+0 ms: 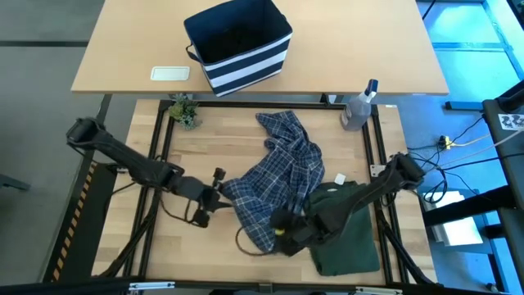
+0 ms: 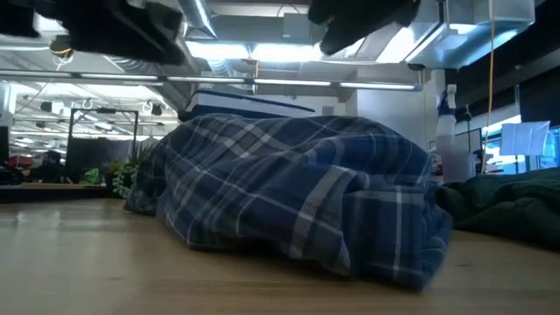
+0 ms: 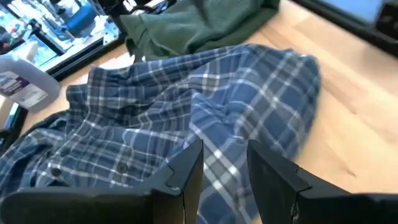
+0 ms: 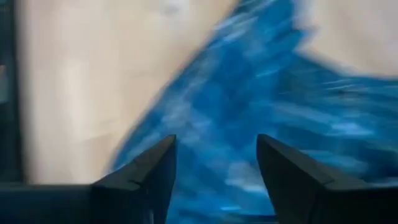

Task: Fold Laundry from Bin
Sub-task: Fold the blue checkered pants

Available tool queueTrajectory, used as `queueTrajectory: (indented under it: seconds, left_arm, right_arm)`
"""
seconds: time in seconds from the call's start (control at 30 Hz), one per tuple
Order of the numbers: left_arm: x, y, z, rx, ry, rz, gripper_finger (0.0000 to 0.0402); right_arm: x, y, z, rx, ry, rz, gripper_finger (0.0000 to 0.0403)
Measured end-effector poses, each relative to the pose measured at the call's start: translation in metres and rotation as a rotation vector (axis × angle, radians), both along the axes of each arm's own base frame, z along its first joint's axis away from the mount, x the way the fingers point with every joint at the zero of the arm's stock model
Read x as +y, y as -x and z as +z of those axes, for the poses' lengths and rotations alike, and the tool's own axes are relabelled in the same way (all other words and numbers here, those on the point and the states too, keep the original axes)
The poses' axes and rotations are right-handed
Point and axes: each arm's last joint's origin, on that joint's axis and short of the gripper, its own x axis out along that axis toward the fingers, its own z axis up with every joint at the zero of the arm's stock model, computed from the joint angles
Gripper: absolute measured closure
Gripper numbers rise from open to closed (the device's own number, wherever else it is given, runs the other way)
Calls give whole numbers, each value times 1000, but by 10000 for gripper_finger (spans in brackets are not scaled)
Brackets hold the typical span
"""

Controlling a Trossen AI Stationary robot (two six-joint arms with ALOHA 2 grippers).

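Two dark, near-black jointed arms, slim segments, bulkier at joints. Thin black cable loops beside left gripper point(image 1: 214, 190). Right gripper point(image 1: 282, 229): yellow mark. Fingers point(image 4: 140, 177) angular, matte black.

Blue-and-white plaid shirt point(image 1: 278, 176), dark olive-green garment point(image 1: 348, 233), navy white-striped bin point(image 1: 239, 45).

1. The crumpled blue-and-white plaid shirt point(image 1: 278, 176) is spread mid-desk on the light wooden desk point(image 1: 205, 152).
2. The dark olive-green garment point(image 1: 348, 238) is laid at its right, touching it.
3. The boxy navy striped fabric bin point(image 1: 239, 43) is set behind, well apart.
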Motion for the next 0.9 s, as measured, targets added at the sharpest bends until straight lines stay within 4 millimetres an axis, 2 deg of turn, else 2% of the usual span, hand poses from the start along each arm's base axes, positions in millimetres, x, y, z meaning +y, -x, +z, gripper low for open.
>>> queueTrajectory:
  seconds: [0.1, 0.2, 0.33, 0.43, 0.5, 0.7, 0.8, 0.9]
  left_arm:
    - [3, -14, -8, -12, 28, -3, 283]
    - [5, -26, -18, -9, 49, -21, 283]
    - [7, -41, -31, -24, 58, -29, 283]
    - [9, -48, -40, -25, 77, -40, 283]
    - [10, -52, -47, -4, 85, -52, 283]
    - [18, -54, -74, 147, 88, 1, 283]
    - [22, -51, -89, 266, 98, 30, 283]
    - [25, -43, -102, 422, 125, 26, 283]
  right_arm:
    - [-17, 10, 8, 10, 124, -117, 207]
    - [-39, 12, 6, 92, 154, -219, 239]
    - [-68, 7, -6, 169, 152, -296, 304]
    - [-87, 4, -18, 240, 136, -305, 366]
    - [-99, 2, -27, 273, 128, -309, 393]
    - [-130, 1, -62, 329, 74, -314, 386]
    - [-146, 4, -82, 344, 55, -331, 399]
    - [-163, 10, -98, 365, 39, -380, 395]
